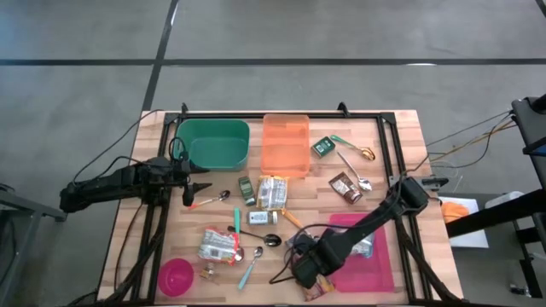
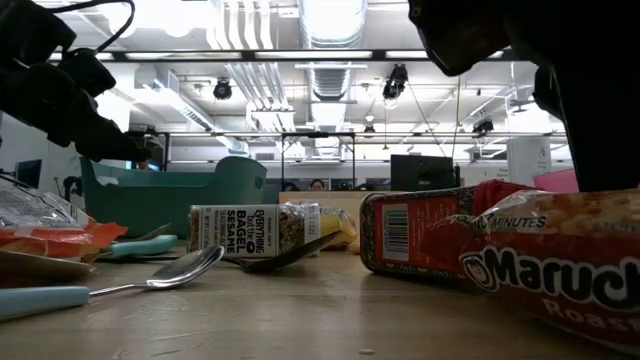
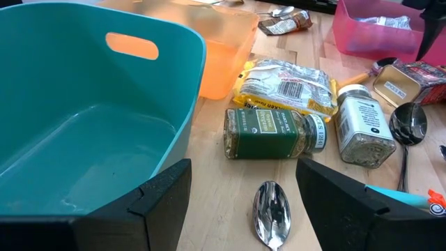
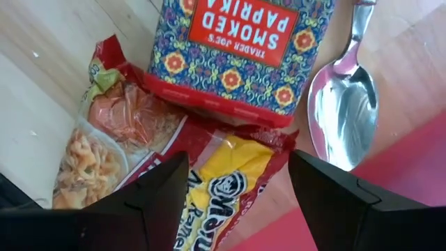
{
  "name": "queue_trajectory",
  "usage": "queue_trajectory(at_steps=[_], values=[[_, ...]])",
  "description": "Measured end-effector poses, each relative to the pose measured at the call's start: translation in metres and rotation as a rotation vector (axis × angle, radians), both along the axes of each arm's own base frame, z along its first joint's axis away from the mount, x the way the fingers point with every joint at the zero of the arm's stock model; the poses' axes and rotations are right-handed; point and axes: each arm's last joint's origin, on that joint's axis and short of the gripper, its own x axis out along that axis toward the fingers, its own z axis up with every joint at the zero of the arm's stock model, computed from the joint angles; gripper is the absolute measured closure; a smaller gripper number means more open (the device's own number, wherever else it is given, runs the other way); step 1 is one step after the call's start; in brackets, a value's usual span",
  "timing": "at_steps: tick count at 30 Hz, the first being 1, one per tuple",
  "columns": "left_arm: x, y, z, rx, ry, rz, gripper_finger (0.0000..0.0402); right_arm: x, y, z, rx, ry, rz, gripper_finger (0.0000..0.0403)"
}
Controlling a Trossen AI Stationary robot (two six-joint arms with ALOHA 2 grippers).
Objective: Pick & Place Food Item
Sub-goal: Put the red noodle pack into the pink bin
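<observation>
While open — right gripper [image 4: 233,188] above ramen packet [image 4: 209,181]

The table [image 1: 388,145] is pale wood with visible grain and a smooth, matt finish. The teal bin [image 3: 77,118] is glossy plastic, its inside catching soft highlights; the orange bin [image 3: 223,56] is translucent plastic. The spoon [image 4: 345,104] is polished metal, mirror-bright. The smoked paprika tin [image 4: 240,49] has a smooth printed surface. The ramen packet [image 4: 209,181] is crinkled, shiny plastic film. The spice jar [image 3: 275,134] looks like clear glass with a paper label. The pink tray [image 1: 371,273] is smooth plastic.
</observation>
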Motion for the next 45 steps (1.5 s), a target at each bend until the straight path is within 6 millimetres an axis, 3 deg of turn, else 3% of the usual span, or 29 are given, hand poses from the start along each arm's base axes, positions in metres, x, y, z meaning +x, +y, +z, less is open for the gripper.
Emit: queue_trajectory(at_steps=[21,25,38,45], values=[[0.0,0.0,0.0,0.0,0.0,0.0,0.0141,0.004,-0.005,-0.015,0.04,-0.048,-0.078,0.0163],[0.0,0.0,0.0,0.0,0.0,0.0,0.0141,0.003,-0.005,-0.017,0.044,-0.047,-0.091,0.0198],[0.0,0.0,0.0,0.0,0.0,0.0,0.0141,0.002,-0.005,-0.018,0.036,-0.037,-0.073,0.0371],[0.0,0.0,0.0,0.0,0.0,0.0,0.0141,0.002,-0.004,-0.017,0.039,-0.038,-0.074,0.0384]])
